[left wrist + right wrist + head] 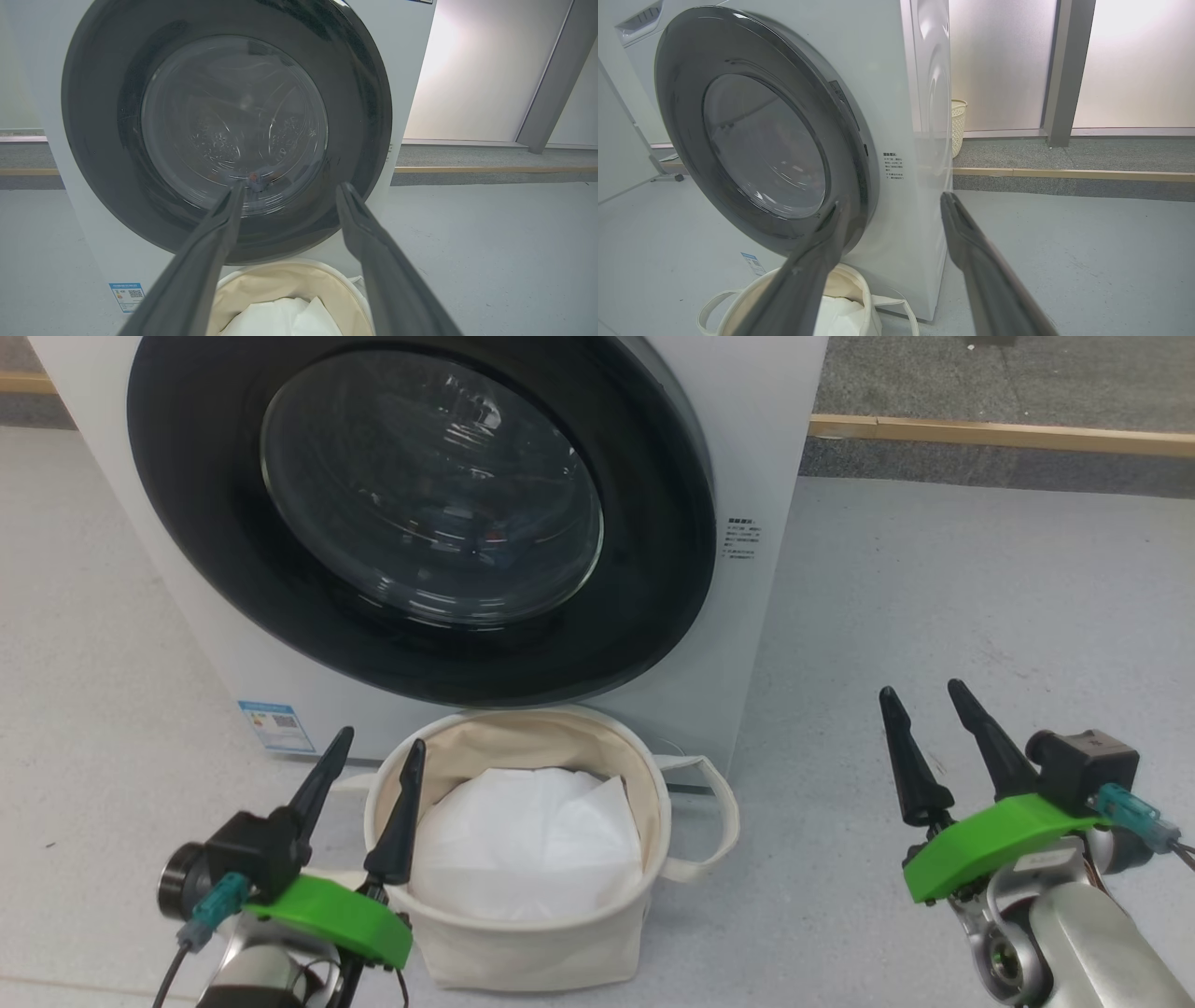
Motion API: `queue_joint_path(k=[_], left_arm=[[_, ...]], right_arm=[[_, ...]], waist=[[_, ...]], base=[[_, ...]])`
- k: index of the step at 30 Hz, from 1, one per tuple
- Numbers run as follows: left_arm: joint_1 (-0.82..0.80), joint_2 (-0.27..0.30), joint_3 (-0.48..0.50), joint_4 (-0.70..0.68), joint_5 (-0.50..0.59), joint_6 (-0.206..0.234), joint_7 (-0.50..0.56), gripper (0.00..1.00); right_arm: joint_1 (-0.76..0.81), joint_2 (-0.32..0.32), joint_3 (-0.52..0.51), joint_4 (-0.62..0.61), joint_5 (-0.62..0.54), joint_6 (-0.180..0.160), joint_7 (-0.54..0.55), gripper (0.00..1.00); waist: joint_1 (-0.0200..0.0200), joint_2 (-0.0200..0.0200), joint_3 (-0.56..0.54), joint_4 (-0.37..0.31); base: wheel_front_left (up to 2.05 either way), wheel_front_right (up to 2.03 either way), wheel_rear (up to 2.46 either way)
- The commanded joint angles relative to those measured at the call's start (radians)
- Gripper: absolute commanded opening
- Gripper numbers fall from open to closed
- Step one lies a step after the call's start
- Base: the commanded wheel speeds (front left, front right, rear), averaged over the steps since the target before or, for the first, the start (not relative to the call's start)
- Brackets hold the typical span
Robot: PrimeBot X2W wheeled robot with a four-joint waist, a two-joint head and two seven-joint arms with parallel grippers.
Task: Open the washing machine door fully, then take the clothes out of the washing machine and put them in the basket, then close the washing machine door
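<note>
The big white box-shaped front-loading washing machine (775,448) stands on the pale grey floor (980,597). Its large round glossy black door with the bulging clear glass porthole (420,513) is shut flat against the front. The glass throws back reflections, so what lies in the drum cannot be told. A small blue label (275,725) sits at the machine's lower left corner, and a block of small dark print (742,539) sits on the white front just right of the door.

The round cream canvas basket (532,952) stands on the floor right before the machine, under the door's lower edge; whether it touches the front cannot be told. A plain white liner sheet (527,849) lies crumpled inside it, and one long loop handle (714,821) hangs out on its right side.

The left gripper (381,739) hovers at the basket's left rim, its two dark fingers apart and holding nothing. The right gripper (921,689) hangs over bare floor well to the right of the basket, its fingers likewise apart and empty. Both point towards the machine.

In the right wrist view a cream woven bin (958,126) stands behind the machine, by the frosted wall.
</note>
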Motion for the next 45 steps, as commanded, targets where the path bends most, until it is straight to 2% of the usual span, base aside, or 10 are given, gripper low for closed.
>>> queue_joint_path(k=[1, 17, 24, 35, 45], left_arm=[[-0.055, 0.025, 0.039, -0.024, 0.006, -0.001, -0.012, 1.00], [-0.053, 0.020, 0.051, -0.012, 0.006, 0.006, -0.012, 1.00], [-0.037, 0.011, 0.064, -0.007, -0.009, 0.010, -0.012, 1.00], [-0.049, 0.021, 0.101, -0.046, -0.024, 0.016, -0.012, 1.00], [-0.077, 0.017, 0.116, -0.078, -0.016, 0.015, -0.012, 1.00]], right_arm=[[-0.036, -0.014, 0.013, -0.029, -0.007, 0.004, -0.011, 1.00], [-0.020, 0.003, -0.023, -0.008, -0.012, 0.004, -0.011, 1.00], [-0.014, 0.042, -0.072, 0.011, 0.027, 0.004, -0.004, 1.00], [-0.048, 0.055, -0.116, 0.012, 0.058, 0.004, -0.004, 1.00], [-0.110, 0.029, -0.111, 0.006, 0.128, 0.004, -0.030, 1.00]], waist=[[0.0000, 0.0000, 0.000, 0.000], [0.0000, 0.0000, 0.004, 0.000], [0.0000, 0.0000, 0.017, 0.001], [0.0000, 0.0000, 0.093, 0.013], [0.0000, 0.0000, 0.195, 0.034]], base=[[0.00, 0.00, 0.00], [0.00, 0.00, 0.00], [0.00, 0.00, 0.00], [0.00, 0.00, 0.00], [0.00, 0.00, 0.00]])
